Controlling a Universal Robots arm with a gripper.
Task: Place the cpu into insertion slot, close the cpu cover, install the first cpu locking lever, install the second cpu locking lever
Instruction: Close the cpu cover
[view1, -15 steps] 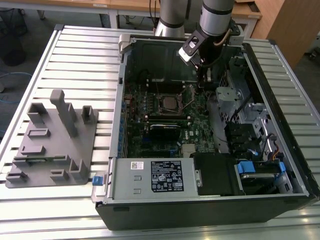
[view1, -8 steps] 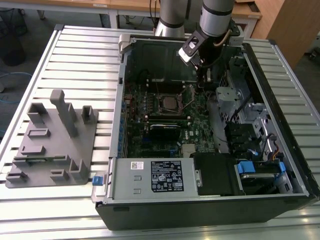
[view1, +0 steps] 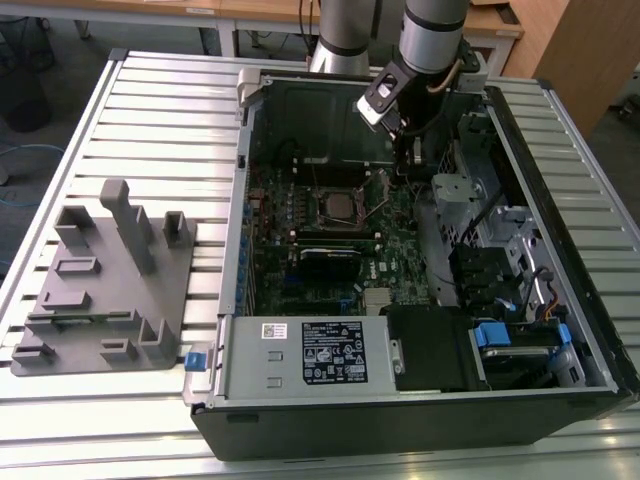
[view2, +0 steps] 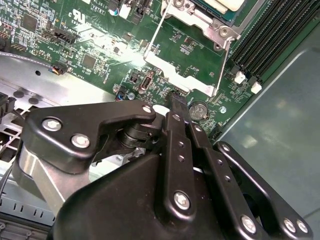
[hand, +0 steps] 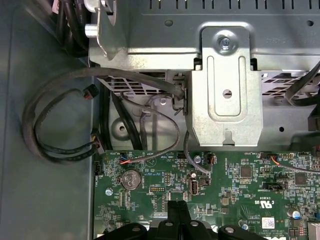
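My gripper (view2: 175, 102) reads as matt black metal links with bright steel screw heads. Just beyond its tips I see the motherboard (view2: 100, 45), glossy green lacquer, and a silvery plate, probably the cpu cover (view2: 187, 77), brushed bare metal. Further ahead: bracket (hand: 225, 100), dull zinc-grey sheet steel; cables (hand: 125, 73), black rubbery sheathing, slight sheen.

Your exterior view looks down at a slant from well back, over the table (view1: 150, 110) and the open case (view1: 400, 425). Both wrist views ride close above the board (hand: 235, 196), facing down past the gripper (hand: 178, 206), and share its coin cell (hand: 131, 178).
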